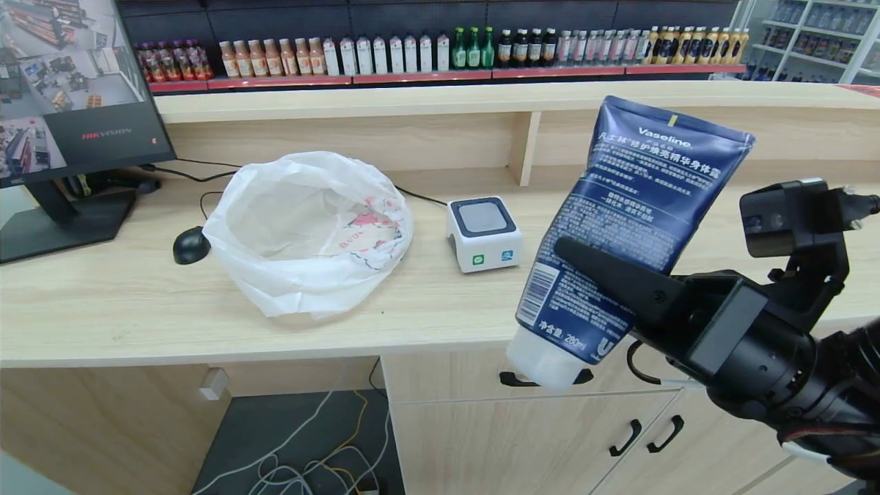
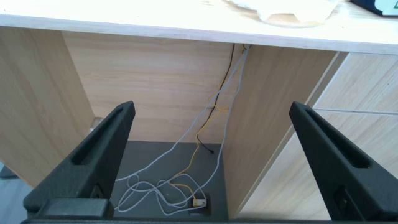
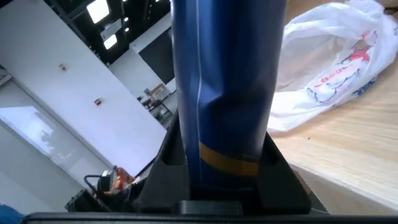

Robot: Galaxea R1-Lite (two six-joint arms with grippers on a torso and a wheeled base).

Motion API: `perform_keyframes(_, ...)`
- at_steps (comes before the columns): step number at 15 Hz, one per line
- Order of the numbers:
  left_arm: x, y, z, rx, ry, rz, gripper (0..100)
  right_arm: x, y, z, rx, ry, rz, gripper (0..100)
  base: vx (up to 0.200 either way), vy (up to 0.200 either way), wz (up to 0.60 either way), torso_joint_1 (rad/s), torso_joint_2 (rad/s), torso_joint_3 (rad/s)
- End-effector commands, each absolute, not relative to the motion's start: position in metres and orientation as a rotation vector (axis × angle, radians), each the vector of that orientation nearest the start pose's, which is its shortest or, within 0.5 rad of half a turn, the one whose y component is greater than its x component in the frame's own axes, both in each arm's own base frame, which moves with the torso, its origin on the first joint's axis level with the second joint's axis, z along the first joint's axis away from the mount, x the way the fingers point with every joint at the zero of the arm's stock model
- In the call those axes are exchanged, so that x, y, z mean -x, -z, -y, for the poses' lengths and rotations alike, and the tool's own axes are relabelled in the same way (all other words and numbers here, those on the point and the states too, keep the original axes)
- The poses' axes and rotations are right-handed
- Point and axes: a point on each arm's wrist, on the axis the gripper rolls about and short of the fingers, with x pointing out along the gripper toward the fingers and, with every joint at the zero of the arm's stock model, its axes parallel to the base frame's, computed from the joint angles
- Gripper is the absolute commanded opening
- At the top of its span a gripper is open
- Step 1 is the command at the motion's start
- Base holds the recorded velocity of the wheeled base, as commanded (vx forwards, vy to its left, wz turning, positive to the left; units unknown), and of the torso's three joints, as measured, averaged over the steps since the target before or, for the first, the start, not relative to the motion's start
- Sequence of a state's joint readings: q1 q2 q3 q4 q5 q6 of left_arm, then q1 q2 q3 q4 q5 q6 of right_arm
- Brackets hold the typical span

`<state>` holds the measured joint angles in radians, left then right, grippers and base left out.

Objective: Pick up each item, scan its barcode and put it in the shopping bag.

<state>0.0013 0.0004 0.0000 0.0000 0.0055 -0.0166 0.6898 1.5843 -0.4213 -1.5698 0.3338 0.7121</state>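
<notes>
Currently: right jaws closed on the lotion tube (image 1: 639,192), gripping its lower part just above the white cap. One black finger (image 1: 605,271) lies across the printed face, beside the barcode patch (image 1: 538,292). The tube is held in the air, tilted, cap end down and crimped end up, over the front edge of the bench (image 1: 103,302), on the robot's right of the scanner (image 1: 483,234) and apart from it.

Label: dark blue, dense lines of white print, white barcode patch near the cap, turned toward the head camera.

Shopping bag (image 1: 302,234): white, mouth open, on the bench left of the scanner, red and blue print on its inner wall. Scanner front bears one green and one blue icon.

Left jaws: spread wide, holding nothing, low before the bench's open underside, with cables (image 2: 180,186) on the floor.
</notes>
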Motion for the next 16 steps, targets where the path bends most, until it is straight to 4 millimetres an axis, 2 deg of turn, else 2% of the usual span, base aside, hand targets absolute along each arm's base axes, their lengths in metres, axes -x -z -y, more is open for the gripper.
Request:
perform_keyframes(1, 0.023, -0.075, 0.000, 0.017, -0.008, 0.000, 100, -0.180, -0.209, -0.159, -0.715, -1.122, 0.037, 0, 0.000, 0.000, 0.00, 0.000, 0.00, 0.000)
perform_keyframes(6, 0.023, -0.075, 0.000, 0.017, -0.008, 0.000, 100, -0.165, -0.226, -0.170, -0.861, -1.238, -0.010, 0, 0.000, 0.000, 0.00, 0.000, 0.00, 0.000)
perform_keyframes(16, 0.023, -0.075, 0.000, 0.017, -0.008, 0.000, 100, -0.147, -0.242, -0.184, -0.944, -1.377, -0.047, 0, 0.000, 0.000, 0.00, 0.000, 0.00, 0.000)
